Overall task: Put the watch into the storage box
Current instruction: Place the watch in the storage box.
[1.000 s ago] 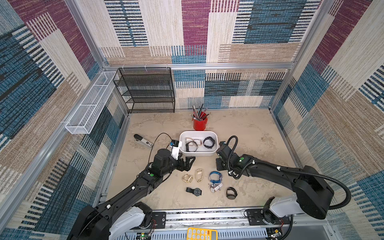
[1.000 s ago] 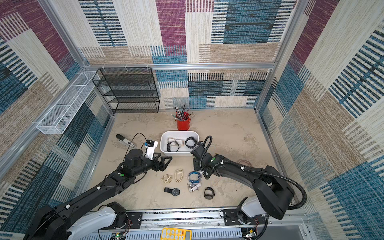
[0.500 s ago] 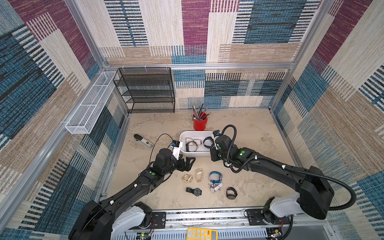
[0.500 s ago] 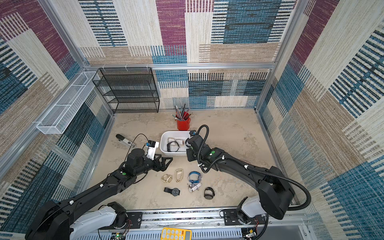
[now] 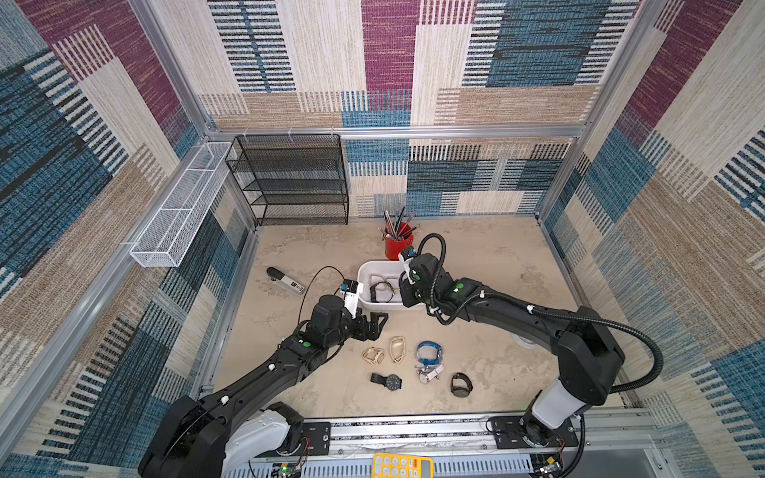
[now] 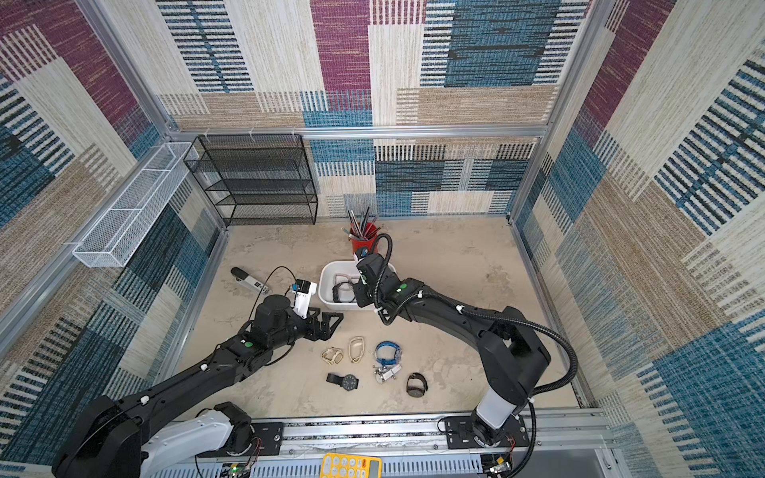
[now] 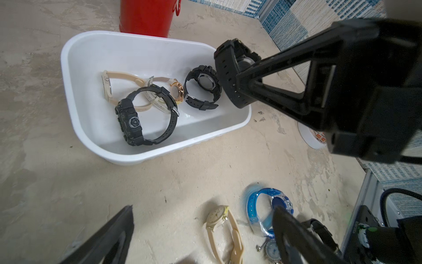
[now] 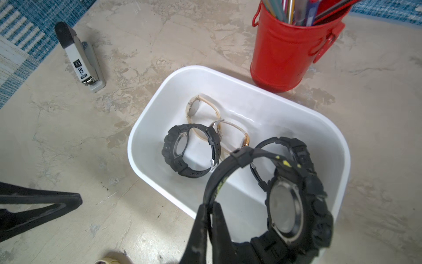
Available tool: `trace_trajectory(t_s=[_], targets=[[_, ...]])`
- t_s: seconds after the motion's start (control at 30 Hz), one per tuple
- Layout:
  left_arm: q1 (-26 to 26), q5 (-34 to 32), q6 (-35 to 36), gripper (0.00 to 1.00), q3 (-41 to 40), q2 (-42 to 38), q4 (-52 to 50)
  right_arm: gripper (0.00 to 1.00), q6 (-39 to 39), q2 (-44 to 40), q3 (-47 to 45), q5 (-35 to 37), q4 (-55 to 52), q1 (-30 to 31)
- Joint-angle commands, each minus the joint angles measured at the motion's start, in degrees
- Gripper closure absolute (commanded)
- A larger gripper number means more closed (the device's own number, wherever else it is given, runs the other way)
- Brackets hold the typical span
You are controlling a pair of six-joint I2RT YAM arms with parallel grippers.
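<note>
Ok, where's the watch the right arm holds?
In the right wrist view, the black watch hangs by its strap from the right gripper, over the right end of the storage box.

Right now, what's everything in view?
storage box: 1, white, mid-table
boxed watches: 4, black, cream, in box
held watch: 1, black, over box
loose watches: 6, mixed, front table
pen cup: 1, red, behind box
stapler: 1, grey, left of box
tape roll: 1, white, by right arm
shelf: 1, black, back wall
basket: 1, white, left wall
calculator: 1, yellow, front edge
left gripper: 1, black, open
right gripper: 1, black, gripping held watch
</note>
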Motion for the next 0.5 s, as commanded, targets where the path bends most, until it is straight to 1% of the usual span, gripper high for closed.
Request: trace_trajectory(t_s=[0.0,0.23,0.37,0.47], targets=[[0.11,-1.14,-0.70,0.04,0.95,0.16,-1.54,1.00,-1.76,2.82,1.99,-2.19,3.01,-0.65],[0.09,-3.79,-0.51,0.04,1.74,-0.18,-4.08,1.00,-2.51,8.71,4.98,-3.41,3.56,-1.48],[0.11,-5.31,-0.36,0.04,1.11,-0.01,-3.54,1.00,-2.89,11.21,5.39,-3.64,4.31,-1.74],[0.11,-5.14,-0.86,0.04,1.73,-0.01,-4.16,1.00,-2.77,12.98,6.68,-3.59,3.64,-1.93]])
